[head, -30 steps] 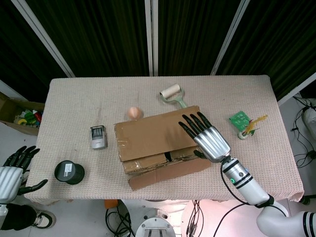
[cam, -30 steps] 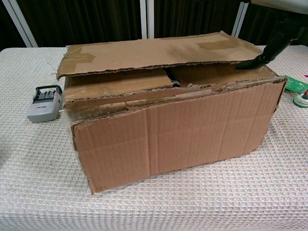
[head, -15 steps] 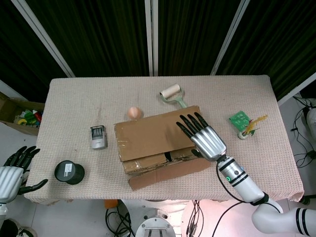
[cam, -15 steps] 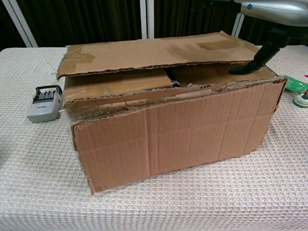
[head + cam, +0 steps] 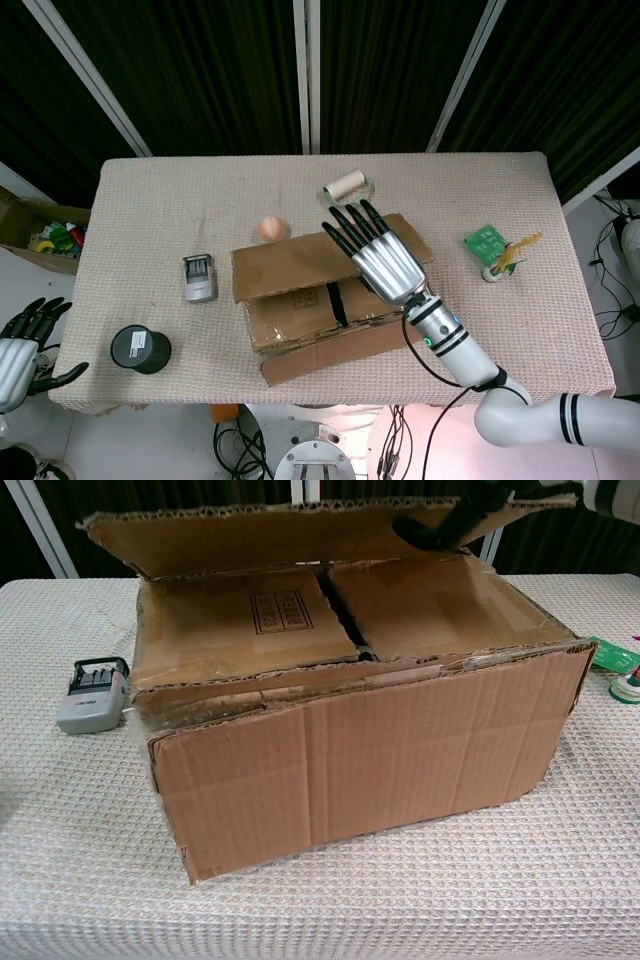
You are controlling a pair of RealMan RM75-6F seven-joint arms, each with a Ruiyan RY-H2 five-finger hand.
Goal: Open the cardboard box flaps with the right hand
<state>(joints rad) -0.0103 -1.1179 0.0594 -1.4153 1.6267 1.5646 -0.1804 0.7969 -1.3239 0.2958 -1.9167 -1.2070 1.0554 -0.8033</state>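
The right hand [image 5: 375, 262], fingers spread and gripping nothing, props the back flap [image 5: 270, 535] of the cardboard box [image 5: 360, 750]; it should push steadily backward, then open the inner flaps [image 5: 240, 625].

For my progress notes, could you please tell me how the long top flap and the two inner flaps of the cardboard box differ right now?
The long top flap is raised, lifted by the right hand; the two inner flaps lie flat, closing the box. The top flap spans the box's length; each inner flap covers about half. Only the left inner flap shows a printed label. All are worn brown corrugated cardboard.
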